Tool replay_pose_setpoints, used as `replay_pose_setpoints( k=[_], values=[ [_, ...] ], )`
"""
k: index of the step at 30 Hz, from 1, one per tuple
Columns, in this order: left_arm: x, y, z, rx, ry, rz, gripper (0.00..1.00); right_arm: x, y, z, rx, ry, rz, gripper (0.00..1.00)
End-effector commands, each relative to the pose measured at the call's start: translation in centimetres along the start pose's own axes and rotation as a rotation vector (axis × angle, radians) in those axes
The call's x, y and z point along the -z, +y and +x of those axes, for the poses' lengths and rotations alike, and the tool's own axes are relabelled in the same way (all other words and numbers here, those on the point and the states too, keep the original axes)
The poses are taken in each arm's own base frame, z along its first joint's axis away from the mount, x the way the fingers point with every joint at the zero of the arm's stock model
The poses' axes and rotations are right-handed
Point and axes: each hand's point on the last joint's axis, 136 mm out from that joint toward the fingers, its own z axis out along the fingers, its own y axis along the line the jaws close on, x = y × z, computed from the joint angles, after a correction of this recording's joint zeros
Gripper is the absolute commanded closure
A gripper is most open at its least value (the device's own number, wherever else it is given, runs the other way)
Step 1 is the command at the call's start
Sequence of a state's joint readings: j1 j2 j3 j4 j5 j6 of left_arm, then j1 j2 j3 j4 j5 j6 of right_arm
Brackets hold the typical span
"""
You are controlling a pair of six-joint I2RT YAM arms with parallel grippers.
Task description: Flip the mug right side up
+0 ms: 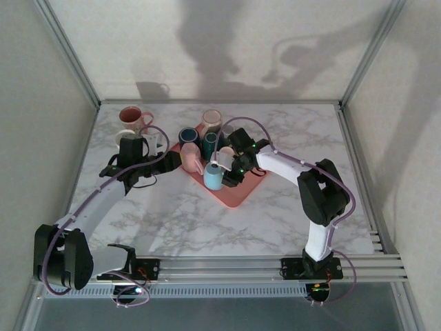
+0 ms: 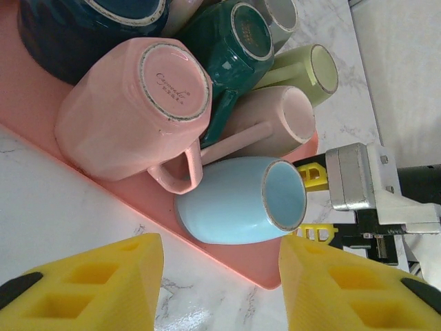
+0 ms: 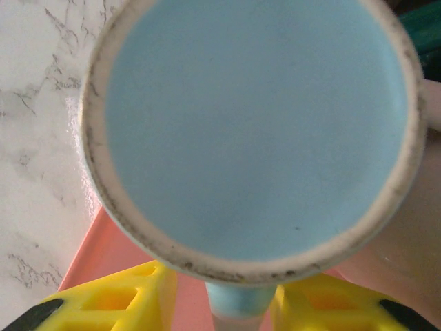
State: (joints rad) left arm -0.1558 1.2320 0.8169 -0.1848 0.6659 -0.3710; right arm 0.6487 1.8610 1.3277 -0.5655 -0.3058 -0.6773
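A light blue mug (image 1: 213, 176) stands upside down near the front corner of the pink tray (image 1: 238, 195). Its flat base (image 2: 284, 195) with a speckled ring faces my right gripper (image 1: 231, 172). In the right wrist view that base (image 3: 255, 131) takes up most of the frame. The mug's handle (image 3: 238, 307) sits between the yellow fingers (image 3: 110, 303); the right finger touches it and a gap shows on the left, so the right gripper (image 3: 220, 307) is open. My left gripper (image 2: 220, 276) hovers open over the marble just off the tray's edge, with nothing between its fingers.
Several other mugs crowd the tray behind the blue one: an upside-down pink one (image 2: 138, 103), a dark green one (image 2: 231, 48), a dark blue one (image 2: 83, 27). A red mug (image 1: 131, 116) and a white mug (image 1: 125, 136) stand on the table at back left.
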Motion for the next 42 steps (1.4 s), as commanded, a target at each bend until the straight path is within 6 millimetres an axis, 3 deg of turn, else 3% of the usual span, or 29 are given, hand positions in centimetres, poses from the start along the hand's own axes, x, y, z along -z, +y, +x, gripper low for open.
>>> replay_pose_setpoints(
  k=[1, 12, 22, 25, 31, 42],
  values=[
    [0.1, 0.0, 0.3, 0.003, 0.001, -0.001, 0.52, 0.7, -0.1, -1.1, -0.022, -0.006, 0.022, 0.6],
    [0.0, 0.1, 0.4, 0.004, 0.003, -0.002, 0.52, 0.2, -0.2, -0.7, -0.036, 0.062, 0.06, 0.71],
    [0.6, -0.5, -0.1, 0.004, -0.017, 0.002, 0.52, 0.9, -0.5, -1.0, -0.028, 0.084, 0.118, 1.0],
    [0.8, -0.4, -0.4, 0.018, -0.021, -0.015, 0.52, 1.5, -0.2, -1.4, -0.034, 0.061, 0.118, 1.0],
    [1.2, -1.6, -1.4, 0.042, -0.032, 0.012, 0.51, 3.4, 0.8, -2.7, -0.068, -0.019, 0.104, 1.0],
    [2.7, -4.0, -3.0, 0.032, -0.077, 0.069, 0.51, 9.5, 2.1, -5.9, -0.211, -0.201, 0.115, 1.0]
  ],
)
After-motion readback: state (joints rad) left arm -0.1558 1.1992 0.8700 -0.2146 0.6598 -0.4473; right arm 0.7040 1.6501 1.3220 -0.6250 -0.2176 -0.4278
